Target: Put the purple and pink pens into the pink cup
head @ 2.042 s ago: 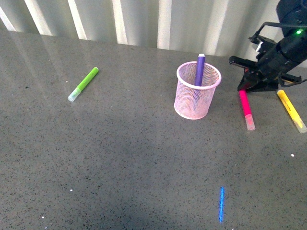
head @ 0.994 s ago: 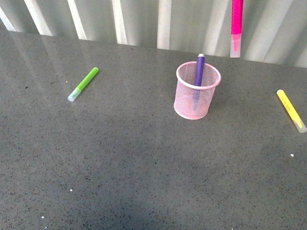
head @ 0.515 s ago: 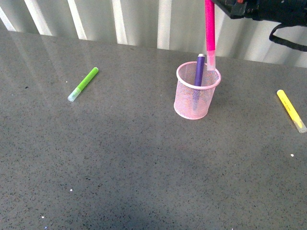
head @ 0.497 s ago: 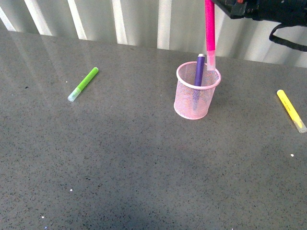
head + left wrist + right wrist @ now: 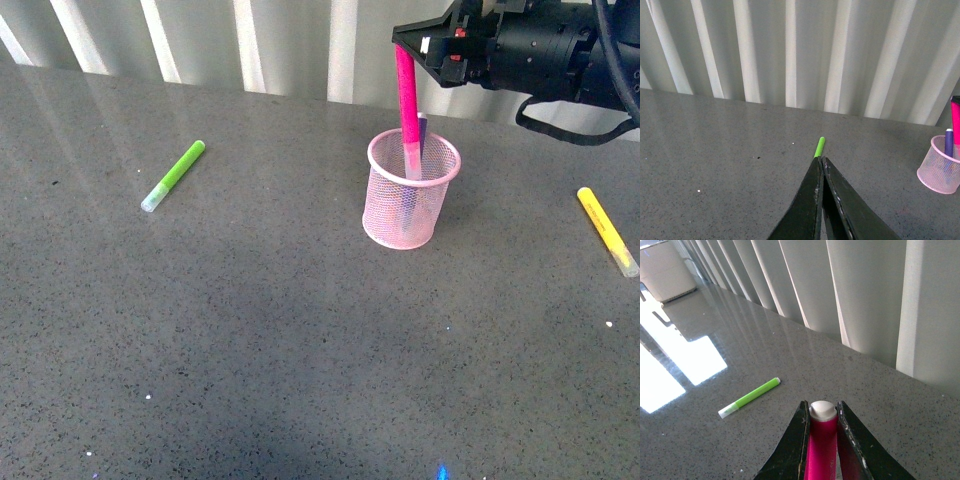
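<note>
The pink pen [image 5: 408, 100] stands almost straight up, with its bottom end down inside the pink cup [image 5: 385, 205]. The mesh makes that end hard to see. The purple pen [image 5: 422, 130] is in the cup too, mostly hidden behind the pink one. The right gripper [image 5: 405, 45] squeezes the top of the pink pen. The left gripper [image 5: 821, 161] is closed tight with nothing in it. A green marker [image 5: 173, 176] and a yellow marker [image 5: 607, 230] lie on the table [image 5: 250, 330], well apart from the cup.
</note>
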Controlling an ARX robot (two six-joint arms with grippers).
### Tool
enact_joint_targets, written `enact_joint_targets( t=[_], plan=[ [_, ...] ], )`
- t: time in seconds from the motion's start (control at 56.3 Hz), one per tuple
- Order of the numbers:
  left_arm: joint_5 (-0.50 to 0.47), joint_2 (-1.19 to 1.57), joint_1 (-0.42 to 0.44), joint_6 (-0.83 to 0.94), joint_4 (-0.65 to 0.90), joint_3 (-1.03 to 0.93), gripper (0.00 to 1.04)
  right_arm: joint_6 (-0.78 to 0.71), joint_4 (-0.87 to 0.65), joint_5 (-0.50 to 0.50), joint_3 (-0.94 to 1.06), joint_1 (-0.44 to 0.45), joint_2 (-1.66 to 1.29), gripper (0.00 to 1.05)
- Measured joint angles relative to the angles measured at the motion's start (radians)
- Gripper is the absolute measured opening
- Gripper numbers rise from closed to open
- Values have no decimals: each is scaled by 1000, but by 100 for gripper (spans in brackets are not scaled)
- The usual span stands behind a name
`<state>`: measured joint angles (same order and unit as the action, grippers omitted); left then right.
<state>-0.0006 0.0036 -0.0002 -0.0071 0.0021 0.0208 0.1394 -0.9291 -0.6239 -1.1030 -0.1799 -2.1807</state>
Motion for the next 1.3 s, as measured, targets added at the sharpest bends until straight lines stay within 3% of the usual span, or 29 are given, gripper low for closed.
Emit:
enact_joint_targets(
  t=[0.213, 0.479, 0.675, 0.941, 1.207, 1.296],
  plan=[
    [0, 0, 0, 0, 0, 0, 4, 0, -13, 6, 0, 0, -10, 14],
    [0, 0, 0, 0, 0, 0, 4, 15, -24, 11, 0, 0, -11, 59],
    [0, 0, 0, 0, 0, 0, 4, 23, -29, 28, 4, 3, -2, 99],
    [0, 0, 0, 0, 0, 0, 4, 13, 30, 184, 48, 79, 244, 98],
    [0, 0, 0, 0, 0, 0, 4, -145, 177, 540, 235, 212, 649, 98],
    [0, 0, 0, 0, 0, 0, 4, -139, 220, 576, 332, 282, 767, 98]
  ],
)
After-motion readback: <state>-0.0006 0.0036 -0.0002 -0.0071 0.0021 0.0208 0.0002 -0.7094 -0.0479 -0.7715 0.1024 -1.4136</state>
